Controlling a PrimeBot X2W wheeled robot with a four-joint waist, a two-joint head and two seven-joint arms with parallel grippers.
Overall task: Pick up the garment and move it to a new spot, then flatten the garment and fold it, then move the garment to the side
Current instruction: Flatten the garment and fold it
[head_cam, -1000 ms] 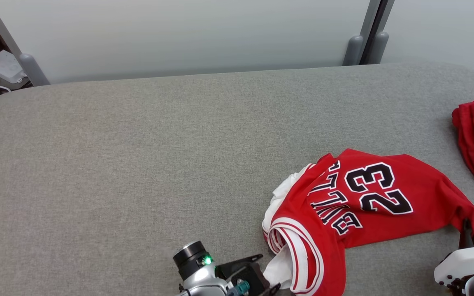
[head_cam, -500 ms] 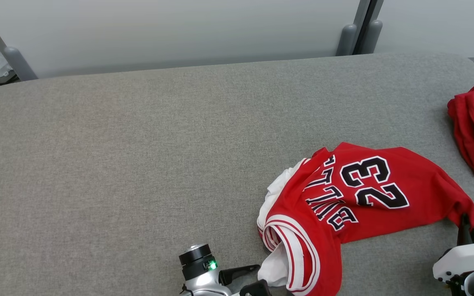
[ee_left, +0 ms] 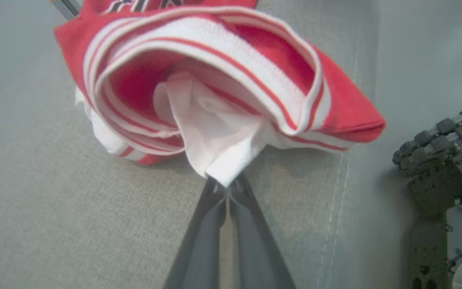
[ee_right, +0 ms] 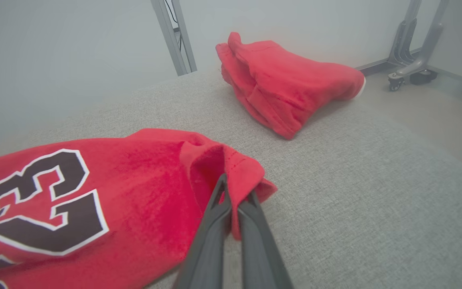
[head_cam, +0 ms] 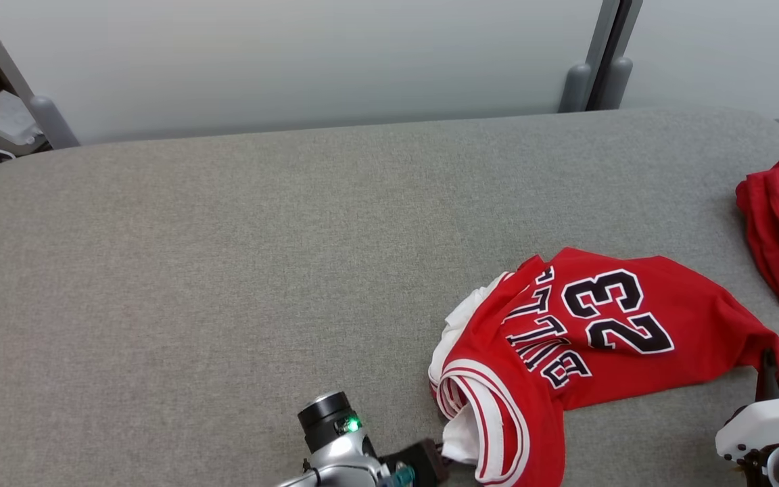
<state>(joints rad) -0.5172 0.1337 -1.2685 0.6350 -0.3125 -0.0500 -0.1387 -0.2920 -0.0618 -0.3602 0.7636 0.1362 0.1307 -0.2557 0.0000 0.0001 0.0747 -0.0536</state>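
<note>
Lying left to right on the near right of the grey table (head_cam: 227,270), the jersey (head_cam: 599,325) spans your claws, left gripper (ee_left: 225,186) pinched on its white lining (ee_left: 215,132), right gripper (ee_right: 235,196) pinched on its red corner (ee_right: 231,164), so lift both ends evenly

Lab-like test room: grey padded table (head_cam: 227,270), frosted partitions (head_cam: 295,61), wheeled metal stand (ee_right: 413,68)

Open surface (head_cam: 193,270) left of jersey (head_cam: 606,338)

The right tool (ee_right: 234,193) grips the hem of the red jersey (ee_right: 134,180), another red garment (ee_right: 287,84) lying well beyond.
</note>
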